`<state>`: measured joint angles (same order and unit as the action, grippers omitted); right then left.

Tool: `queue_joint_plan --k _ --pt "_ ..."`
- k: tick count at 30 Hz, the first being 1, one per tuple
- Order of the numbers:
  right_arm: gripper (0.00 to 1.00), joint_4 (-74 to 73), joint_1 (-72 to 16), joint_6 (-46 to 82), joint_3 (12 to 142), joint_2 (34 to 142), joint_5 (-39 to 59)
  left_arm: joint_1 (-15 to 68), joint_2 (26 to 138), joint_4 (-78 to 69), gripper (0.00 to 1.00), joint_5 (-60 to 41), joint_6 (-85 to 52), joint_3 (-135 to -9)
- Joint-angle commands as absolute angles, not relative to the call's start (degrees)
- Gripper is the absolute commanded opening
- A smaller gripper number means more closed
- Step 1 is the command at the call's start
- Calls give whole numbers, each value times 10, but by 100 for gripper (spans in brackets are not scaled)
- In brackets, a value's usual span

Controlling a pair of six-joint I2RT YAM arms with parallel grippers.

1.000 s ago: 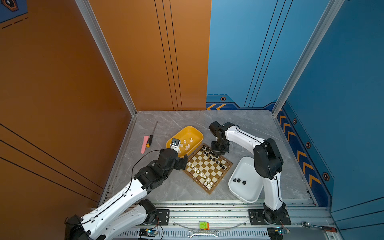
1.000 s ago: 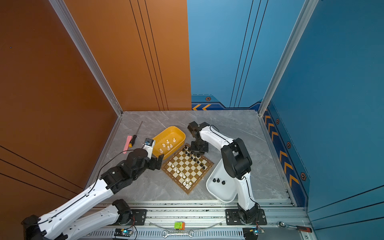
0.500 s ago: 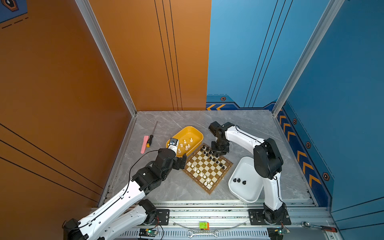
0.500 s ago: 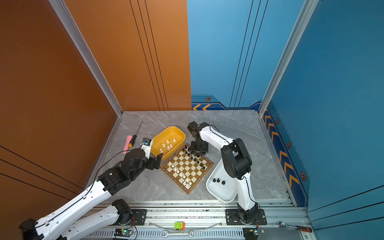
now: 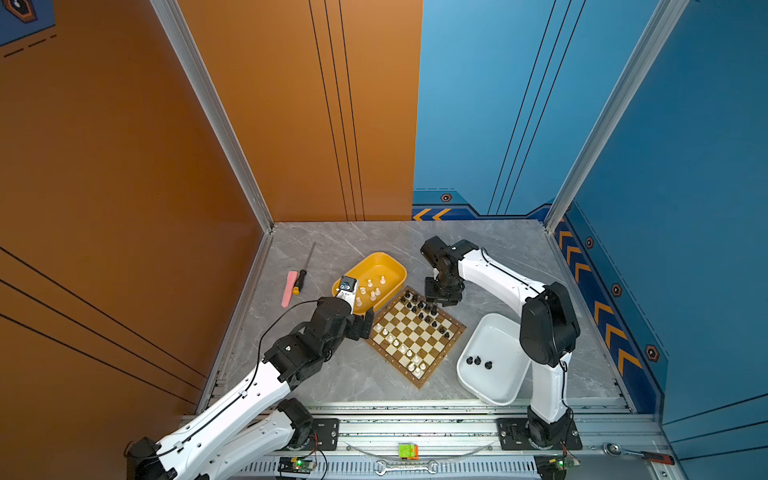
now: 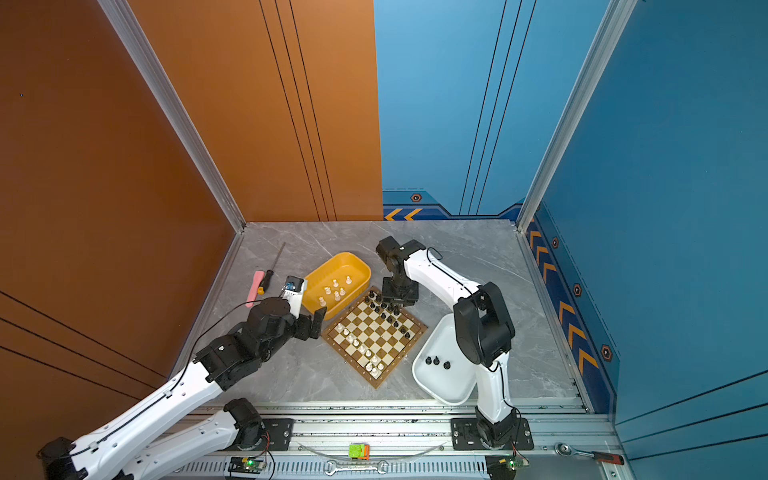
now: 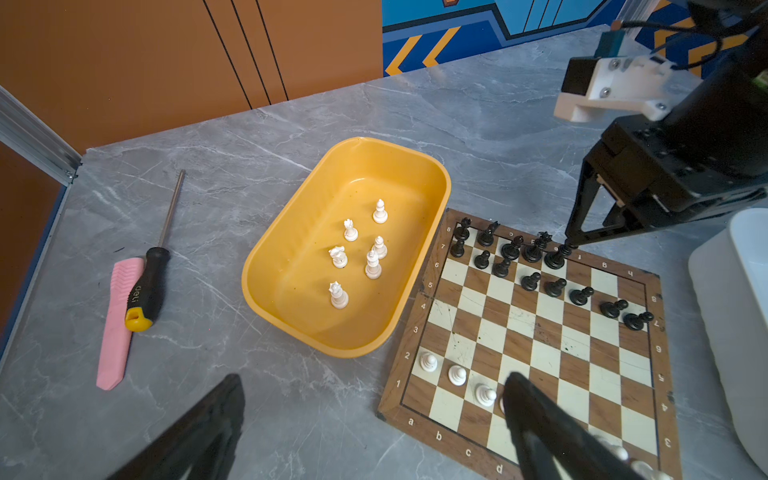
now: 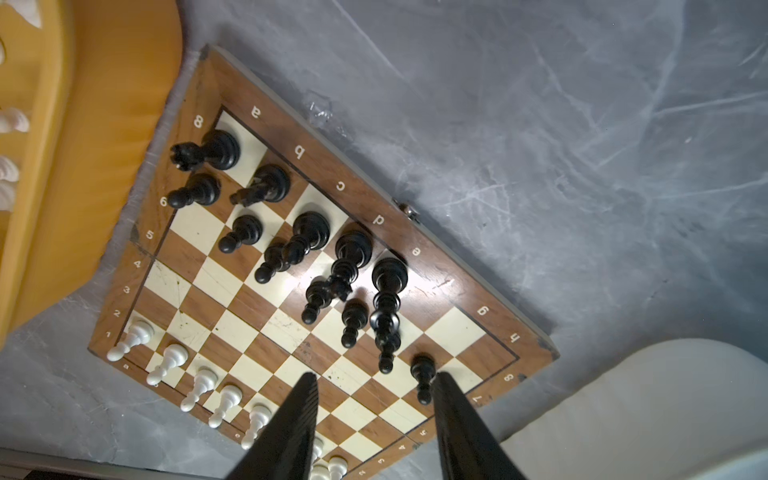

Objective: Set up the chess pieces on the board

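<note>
The screwdriver (image 7: 147, 286) near the counter's (image 5: 353, 374) left edge reads "deli" on its black and yellow handle, and it lies touching a pink cutter (image 7: 118, 316); the board's (image 7: 582, 353) brown border carries the letters a to h and the numbers 1 to 8.

Against a second before, both arms sit almost where they were in both top views, but the right gripper's (image 8: 376, 378) jaws stand wider now, parted and holding nothing; one fingertip (image 7: 570, 244) hangs just beside the top of a tall black piece by the letter e.

The left gripper (image 7: 374, 377) is spread wide and empty, one finger over the board's edge by the letter d.

The board lies mid-counter, between the yellow tray (image 7: 440, 178) and the white tray (image 5: 498, 332), turned cornerwise, with one corner towards the counter's front edge; the black pieces (image 7: 511, 249) fill the side facing back-right, and the white pieces (image 7: 457, 374) line the side facing front-left, all standing upright.

Six more white figures (image 7: 373, 264) stand in the yellow tray; three black ones (image 5: 478, 360) sit in the white tray.
</note>
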<state>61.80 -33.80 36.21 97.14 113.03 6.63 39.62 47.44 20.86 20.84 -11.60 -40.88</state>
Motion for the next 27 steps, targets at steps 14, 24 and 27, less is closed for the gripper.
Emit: queue_joint_plan --k 14,24,27 --pt "40 658 -310 422 712 826 -21 443 659 64 98 76 -89 -479" --pt "36 626 -303 516 514 646 -5 504 792 47 98 -1 -71 -580" --pt "34 609 -302 534 475 624 2 513 811 60 98 -5 -65 -607"
